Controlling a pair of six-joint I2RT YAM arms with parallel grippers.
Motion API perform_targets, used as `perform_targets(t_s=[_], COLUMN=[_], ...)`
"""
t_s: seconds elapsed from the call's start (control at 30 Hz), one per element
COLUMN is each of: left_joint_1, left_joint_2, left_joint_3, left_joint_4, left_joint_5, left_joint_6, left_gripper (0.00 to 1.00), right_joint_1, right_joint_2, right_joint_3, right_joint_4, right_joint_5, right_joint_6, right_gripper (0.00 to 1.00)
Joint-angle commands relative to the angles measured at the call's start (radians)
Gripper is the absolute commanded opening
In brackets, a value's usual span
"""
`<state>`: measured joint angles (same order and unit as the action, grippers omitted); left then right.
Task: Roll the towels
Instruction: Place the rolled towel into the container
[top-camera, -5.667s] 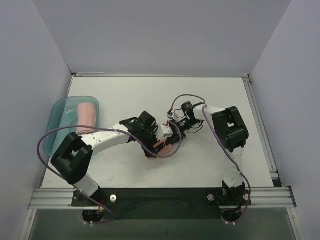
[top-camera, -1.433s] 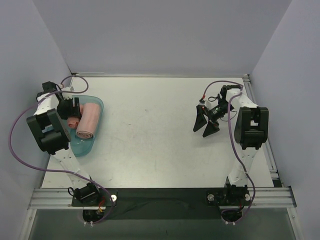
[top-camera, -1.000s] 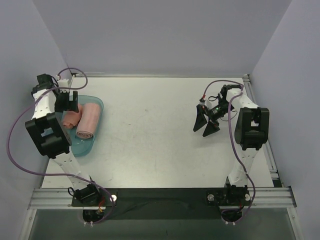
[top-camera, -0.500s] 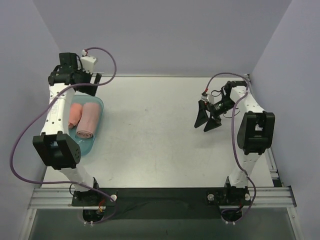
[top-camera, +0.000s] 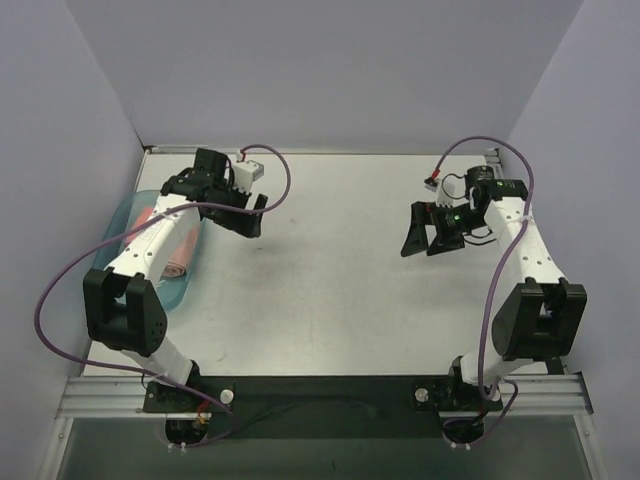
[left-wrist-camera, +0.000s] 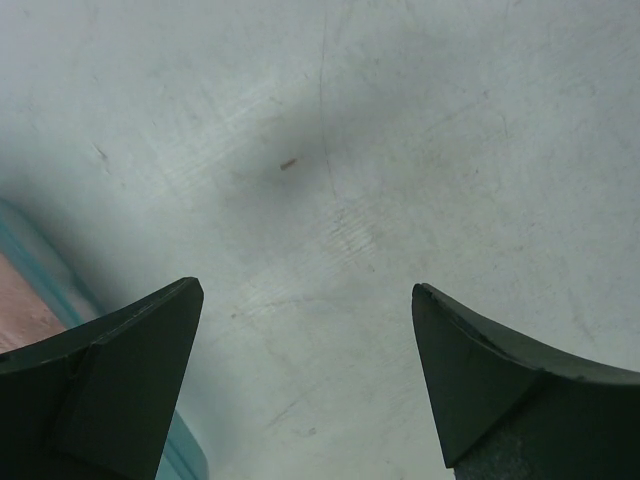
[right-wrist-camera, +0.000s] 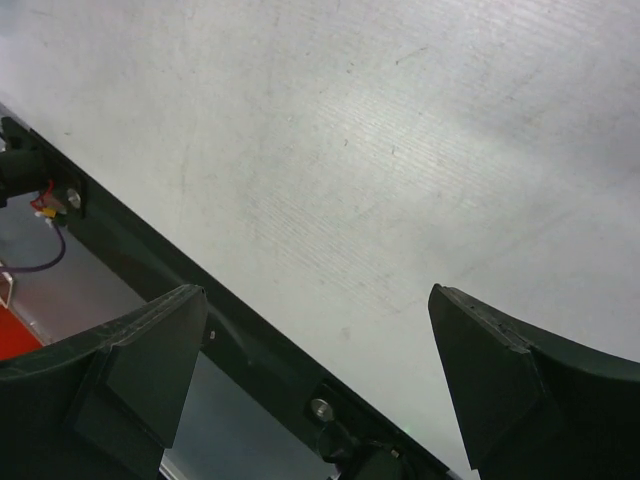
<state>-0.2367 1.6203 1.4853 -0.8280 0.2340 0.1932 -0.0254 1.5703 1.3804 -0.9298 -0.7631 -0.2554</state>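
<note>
Both rolled towels (top-camera: 184, 243) lie in the tray (top-camera: 168, 292). The left gripper (top-camera: 245, 213) has swung clear of it, fingers apart and empty. The right gripper (top-camera: 428, 232), well away from the tray, gapes too. The rolling looks done.

**Two of Most Things, One Tray, One Table**

The top view held two arms, the left arm (top-camera: 150, 248) and the right arm (top-camera: 530, 255). There were two grippers, the left gripper (top-camera: 247, 213) and the right gripper (top-camera: 425, 243). Two purple cables showed, the left cable (top-camera: 38, 318) and the right cable (top-camera: 478, 141). Two pink towels were counted, the first towel (top-camera: 181, 246) and the second towel (top-camera: 143, 216). There was one teal tray (top-camera: 172, 284) and one table (top-camera: 330, 300).
</note>
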Motion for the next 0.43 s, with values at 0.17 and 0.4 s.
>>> perform_targets(t_s=[0.17,0.4], left_joint_1=[0.004,0.004], left_joint_2=[-0.161,-0.244], left_joint_3=[-0.269,-0.338], left_joint_4=[0.167,0.193], left_joint_5=[0.008,0.021], left_joint_6=[-0.028,-0.04], left_gripper=[0.97,0.97], right_joint_1=[0.004,0.005], right_joint_2=[-0.147,-0.173], right_joint_3=[-0.211,-0.225], right_joint_4=[0.108,0.12], right_joint_5=[0.082,0.084], right_joint_6=[0.035,0.038], right_gripper=[1.0,1.0])
